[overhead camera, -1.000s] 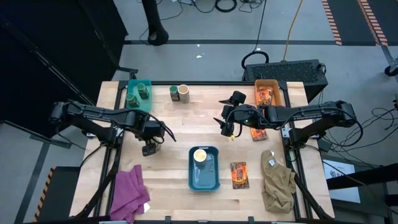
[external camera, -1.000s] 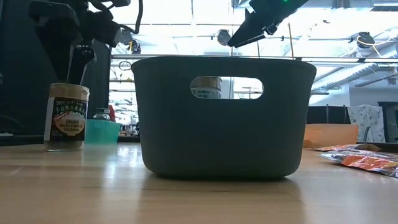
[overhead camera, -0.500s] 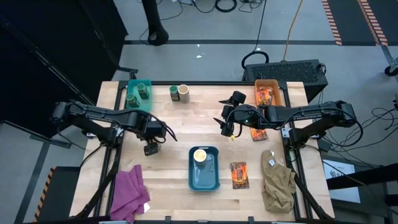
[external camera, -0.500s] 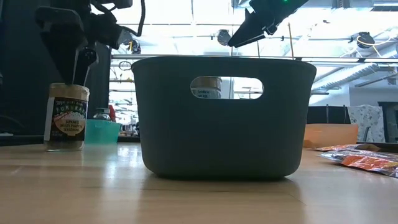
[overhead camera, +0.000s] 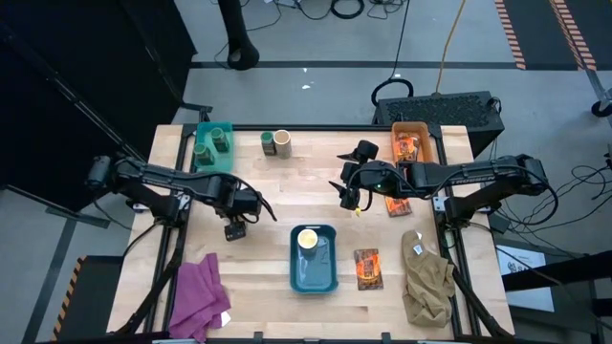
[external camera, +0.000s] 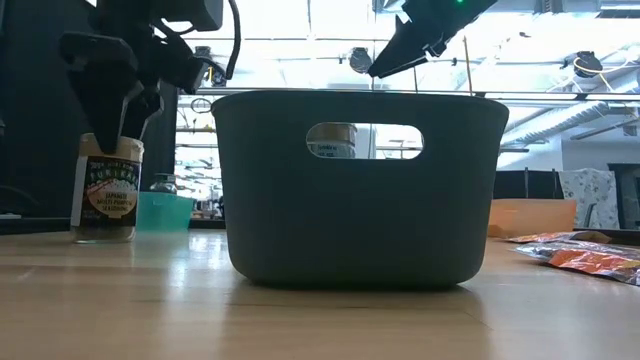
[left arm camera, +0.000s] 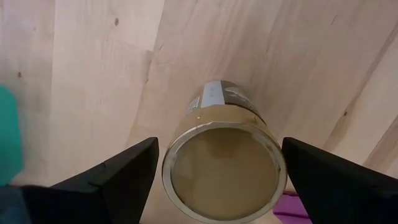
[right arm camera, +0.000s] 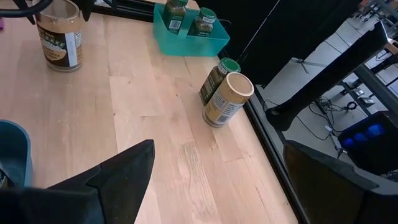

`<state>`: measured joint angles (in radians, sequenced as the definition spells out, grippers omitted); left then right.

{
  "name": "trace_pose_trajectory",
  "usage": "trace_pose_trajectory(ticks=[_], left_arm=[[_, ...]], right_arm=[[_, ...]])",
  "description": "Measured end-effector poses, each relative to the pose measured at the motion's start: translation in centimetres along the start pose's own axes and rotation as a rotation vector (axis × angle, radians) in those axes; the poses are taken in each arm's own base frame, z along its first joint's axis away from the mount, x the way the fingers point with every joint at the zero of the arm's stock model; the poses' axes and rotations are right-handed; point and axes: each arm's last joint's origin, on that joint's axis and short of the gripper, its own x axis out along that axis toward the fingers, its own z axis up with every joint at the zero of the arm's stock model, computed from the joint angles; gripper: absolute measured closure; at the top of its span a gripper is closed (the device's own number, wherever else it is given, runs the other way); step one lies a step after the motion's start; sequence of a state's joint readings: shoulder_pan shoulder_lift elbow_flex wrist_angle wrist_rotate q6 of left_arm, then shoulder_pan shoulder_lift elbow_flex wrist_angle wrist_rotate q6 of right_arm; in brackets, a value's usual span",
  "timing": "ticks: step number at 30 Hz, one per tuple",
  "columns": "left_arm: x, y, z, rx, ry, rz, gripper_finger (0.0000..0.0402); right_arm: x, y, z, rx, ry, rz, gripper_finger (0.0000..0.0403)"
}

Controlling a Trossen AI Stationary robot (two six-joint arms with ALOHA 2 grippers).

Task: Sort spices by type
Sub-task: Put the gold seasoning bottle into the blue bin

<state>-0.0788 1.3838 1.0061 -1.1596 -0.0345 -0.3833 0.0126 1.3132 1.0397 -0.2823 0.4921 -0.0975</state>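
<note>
Your left gripper [overhead camera: 232,227] is hanging straight over a cream-topped jar [left arm camera: 224,163] standing on the table [overhead camera: 268,248], fingers [left arm camera: 112,177] spread apart on either side of its lid, not gripping it. The left arm is reaching in from the table's left edge, wrist bent down. Your right gripper [overhead camera: 350,199] is hovering wide open above mid-table, its arm stretching in from the right. 1 cream-topped jar is sitting in the blue bin [overhead camera: 313,274], 2 green jars in the teal bin [overhead camera: 203,134], and 1 packet [overhead camera: 366,268] is lying beside the blue bin.
</note>
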Motion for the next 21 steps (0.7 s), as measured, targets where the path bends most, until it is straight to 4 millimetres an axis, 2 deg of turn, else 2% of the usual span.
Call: trace_pose_trajectory(ticks=[14,21], left_arm=[[-0.01,-0.18,-0.07,-0.073,0.000,0.000,0.0057],[-0.03,-0.67,-0.26,-0.077,-0.002,-0.002,0.0087]], right_arm=[[0.00,0.01,-0.08,-0.004,0.007,0.001,0.0064],[0.00,0.01,-0.08,-0.004,0.007,0.001,0.0064]])
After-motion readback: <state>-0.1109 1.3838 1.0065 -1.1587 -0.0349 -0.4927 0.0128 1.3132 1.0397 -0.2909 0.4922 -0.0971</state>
